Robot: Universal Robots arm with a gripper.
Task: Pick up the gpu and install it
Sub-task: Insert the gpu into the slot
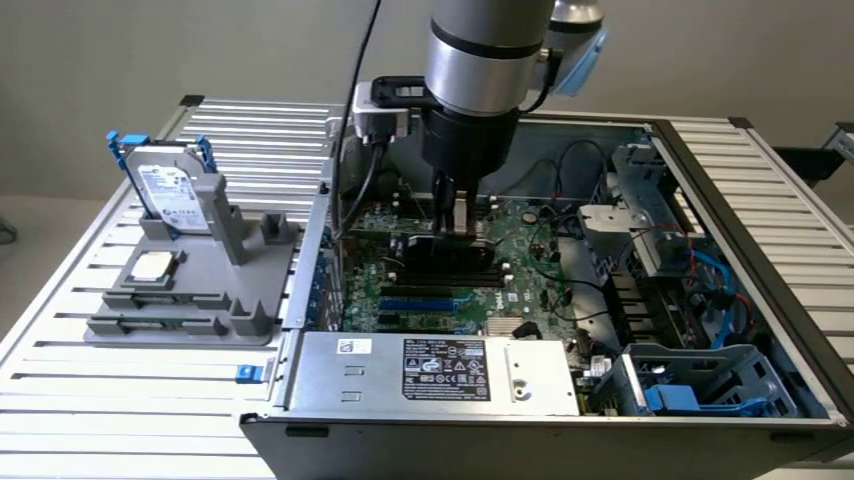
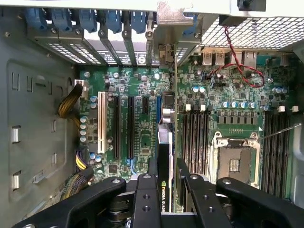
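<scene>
Your end effector [image 2: 166, 166] is clamped narrow on the gpu [image 2: 164, 142], holding it upright and edge-on inside the open computer case [image 2: 38, 95]. The card is held above the motherboard [image 2: 142, 137], over the gap between the blue slot and the memory slots. It is not yet seated.

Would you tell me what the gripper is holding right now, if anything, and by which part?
The gripper holds the gpu, its fingers clamping its two flat faces at the upper edge.
</scene>
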